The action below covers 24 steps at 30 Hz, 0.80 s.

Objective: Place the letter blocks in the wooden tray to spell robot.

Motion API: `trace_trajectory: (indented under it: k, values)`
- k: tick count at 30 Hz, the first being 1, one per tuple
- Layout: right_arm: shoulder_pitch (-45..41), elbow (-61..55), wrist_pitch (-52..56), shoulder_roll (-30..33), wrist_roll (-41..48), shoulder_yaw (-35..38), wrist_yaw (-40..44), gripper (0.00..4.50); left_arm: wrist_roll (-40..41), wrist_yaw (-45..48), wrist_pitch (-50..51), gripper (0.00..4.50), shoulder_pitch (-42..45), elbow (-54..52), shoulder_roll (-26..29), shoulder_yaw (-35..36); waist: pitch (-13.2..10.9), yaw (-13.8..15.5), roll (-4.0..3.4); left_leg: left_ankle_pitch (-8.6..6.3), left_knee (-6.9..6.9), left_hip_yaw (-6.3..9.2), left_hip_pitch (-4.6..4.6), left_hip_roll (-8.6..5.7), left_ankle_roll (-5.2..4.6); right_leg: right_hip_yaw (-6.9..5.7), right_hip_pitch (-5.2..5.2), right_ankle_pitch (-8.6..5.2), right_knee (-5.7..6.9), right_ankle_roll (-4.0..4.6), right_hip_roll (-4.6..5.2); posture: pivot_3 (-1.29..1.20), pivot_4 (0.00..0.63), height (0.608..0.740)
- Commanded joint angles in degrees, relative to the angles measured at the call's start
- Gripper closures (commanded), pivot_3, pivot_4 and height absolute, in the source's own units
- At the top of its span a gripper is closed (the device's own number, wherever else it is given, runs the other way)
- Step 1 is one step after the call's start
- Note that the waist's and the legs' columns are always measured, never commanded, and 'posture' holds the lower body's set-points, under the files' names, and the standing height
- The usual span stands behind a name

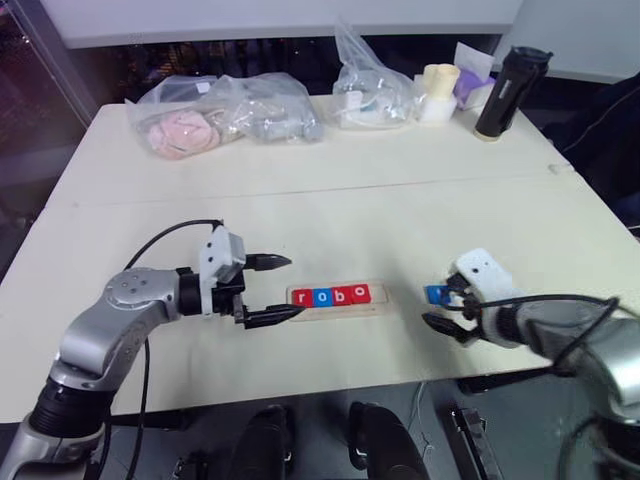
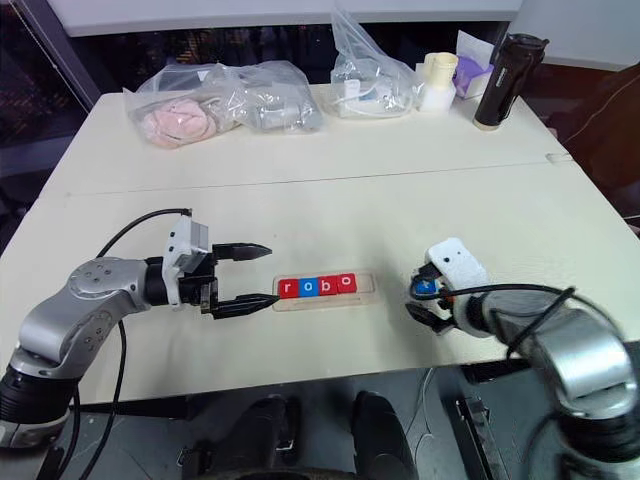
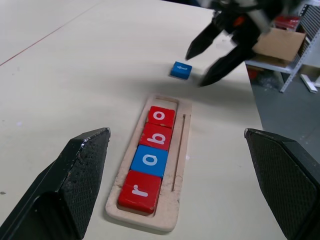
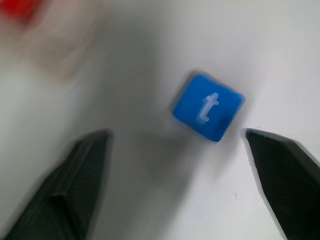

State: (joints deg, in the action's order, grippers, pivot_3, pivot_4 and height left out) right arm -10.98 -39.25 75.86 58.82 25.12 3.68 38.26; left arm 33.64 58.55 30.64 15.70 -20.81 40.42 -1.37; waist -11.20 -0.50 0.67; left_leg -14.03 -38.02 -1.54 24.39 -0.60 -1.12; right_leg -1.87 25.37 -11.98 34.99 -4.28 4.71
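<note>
Closing the open right tool (image 1: pixel 447 304) squarely on the blue t block (image 4: pixel 208 106) matters; left tool (image 1: pixel 283 289) idles open beside the wooden tray (image 3: pixel 177 183).

In my head views the right gripper (image 1: pixel 447 305) partly covers the blue t block (image 1: pixel 437 294). My right wrist picture smears the wooden tray (image 4: pixel 60 45) at upper left, cutting off a red block (image 4: pixel 17 10) at the edge.

Blue t block (image 4: pixel 208 107), white letter
</note>
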Motion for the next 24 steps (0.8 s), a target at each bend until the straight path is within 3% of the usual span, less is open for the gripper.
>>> trace_trajectory:
  k: [1,4,8,14,24]
  values:
    - [3.2,7.1,-25.3,8.1,-4.5,-2.2,14.6,0.07,0.0,0.2,-0.9,0.0,0.8,-0.8,-0.2,0.4,0.0,0.0,0.12,-0.01,0.03,0.0,-0.01,0.01,-0.01,-0.01,-0.01,-0.01,-0.02,-0.02,-0.06,0.0,0.15,0.74]
    - [2.8,18.3,-48.0,8.3,-9.9,-4.1,21.0,0.07,-0.2,0.3,-1.2,0.0,1.0,-0.6,-0.3,0.3,0.0,-0.3,0.13,-0.01,0.03,-0.03,-0.04,0.07,-0.01,-0.02,-0.01,-0.01,-0.02,-0.03,-0.14,0.0,0.15,0.74]
    - [-1.5,29.6,-60.9,5.4,-12.6,-7.0,26.1,0.07,-0.4,0.4,-1.2,0.0,1.0,-0.7,-0.1,0.5,0.0,-0.1,0.14,0.0,-0.07,-0.06,-0.05,0.08,-0.01,0.01,-0.01,0.0,0.05,-0.02,-0.16,0.0,0.15,0.74]
    - [-10.5,45.2,-68.1,1.1,-16.1,-10.8,31.5,0.07,-0.5,0.2,-0.8,0.0,0.5,-1.3,0.2,0.7,0.0,0.0,0.14,0.01,-0.2,-0.1,-0.06,0.08,-0.02,0.06,-0.06,0.03,0.08,0.03,-0.13,0.0,0.15,0.74]
    - [-13.0,50.8,-70.8,-1.0,-18.1,-13.1,36.8,0.07,0.0,-0.2,-0.2,0.0,-0.6,-2.7,1.1,1.6,0.0,0.9,0.13,0.01,-0.14,-0.07,-0.09,0.08,-0.01,0.06,-0.05,0.18,0.18,0.25,-0.14,0.0,0.15,0.74]
